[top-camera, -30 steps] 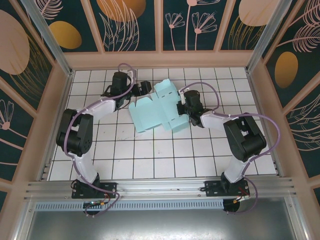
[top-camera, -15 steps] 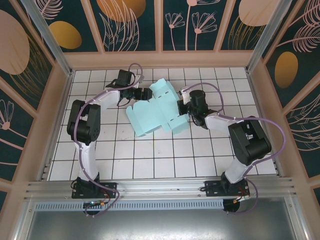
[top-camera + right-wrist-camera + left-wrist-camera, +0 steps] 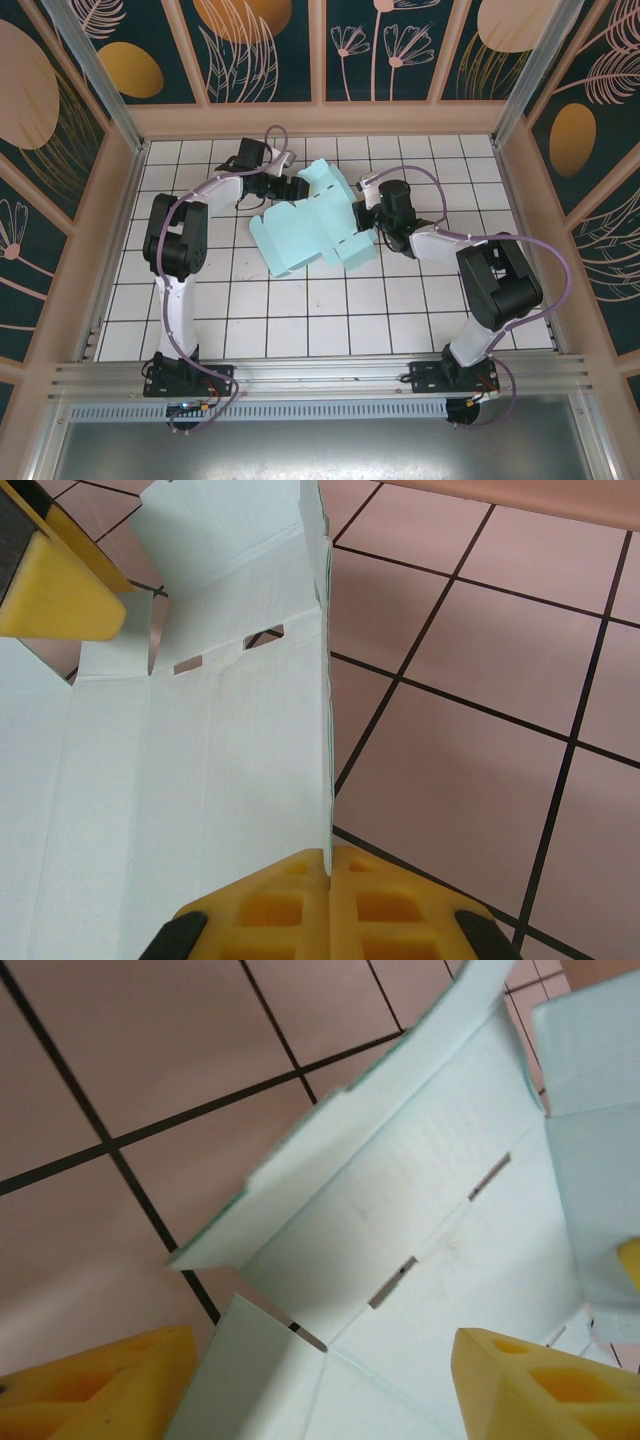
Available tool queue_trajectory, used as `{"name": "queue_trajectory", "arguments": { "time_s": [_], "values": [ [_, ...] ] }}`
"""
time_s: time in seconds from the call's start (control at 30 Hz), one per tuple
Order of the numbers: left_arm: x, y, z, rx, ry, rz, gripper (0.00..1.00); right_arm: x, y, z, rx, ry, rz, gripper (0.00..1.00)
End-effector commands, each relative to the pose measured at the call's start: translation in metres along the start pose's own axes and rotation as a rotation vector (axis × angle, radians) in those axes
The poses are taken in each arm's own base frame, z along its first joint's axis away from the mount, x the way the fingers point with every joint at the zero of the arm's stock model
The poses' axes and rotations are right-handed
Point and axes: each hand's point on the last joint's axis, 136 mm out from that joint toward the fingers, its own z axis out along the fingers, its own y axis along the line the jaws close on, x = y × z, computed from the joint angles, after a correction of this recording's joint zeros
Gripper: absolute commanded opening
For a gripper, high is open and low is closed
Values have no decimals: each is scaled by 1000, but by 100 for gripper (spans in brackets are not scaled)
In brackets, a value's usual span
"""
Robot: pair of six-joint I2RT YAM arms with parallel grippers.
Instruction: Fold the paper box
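Note:
The paper box (image 3: pixel 310 225) is a pale mint creased cut-out with raised flaps, lying at the middle back of the tiled table. My left gripper (image 3: pixel 290 187) is at the box's back left corner. In the left wrist view its yellow fingers (image 3: pixel 90 1385) stand apart, open (image 3: pixel 320 1390), with a corner flap of the paper box (image 3: pixel 450 1230) between them. My right gripper (image 3: pixel 362 215) is at the box's right side. The right wrist view shows it (image 3: pixel 328 855) shut on the upright edge of a wall of the paper box (image 3: pixel 200 780). A left finger (image 3: pixel 55 590) shows at that view's top left.
The white tiled table (image 3: pixel 300 320) is fenced by wooden-framed walls (image 3: pixel 320 118) with dark patterned panels at the back and both sides. An aluminium rail (image 3: pixel 320 375) runs along the near edge, where both arm bases are bolted.
My left gripper has moved right to the box's back left flap, and its jaws have narrowed. The box has turned slightly. The right gripper has stayed shut on the box's edge.

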Motion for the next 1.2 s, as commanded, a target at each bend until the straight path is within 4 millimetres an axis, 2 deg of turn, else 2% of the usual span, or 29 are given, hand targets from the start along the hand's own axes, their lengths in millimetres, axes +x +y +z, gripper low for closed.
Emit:
{"name": "queue_trajectory", "arguments": {
  "time_s": [0.0,0.13,0.33,0.47,0.53,0.67,0.77,0.87,0.97,1.07,1.17],
  "values": [
    [-3,-28,-9,67,13,48,64,-14,-1,2,12,-31,-6,0],
    [6,-40,-7,65,51,85,63,-10,-1,6,16,-17,3,0],
    [37,-42,10,-27,184,127,63,-7,-3,11,33,-5,17,0],
    [43,-54,12,-52,226,169,63,-4,-3,14,38,6,17,0],
    [45,-53,12,-75,232,172,62,-2,-4,15,43,11,19,0],
    [42,-47,13,-115,213,159,48,-1,-6,16,54,15,23,0],
    [41,-40,12,-153,212,158,47,1,-6,16,63,22,20,0],
    [31,-32,7,-226,160,167,56,0,-7,15,71,24,15,0],
    [8,-42,-6,-244,42,179,68,1,-9,14,79,28,12,0],
    [-12,-52,-19,-214,-61,136,70,1,-10,12,85,29,10,0],
    [-12,-55,-16,-117,-35,56,73,2,-9,12,82,29,9,0]
  ]
}}
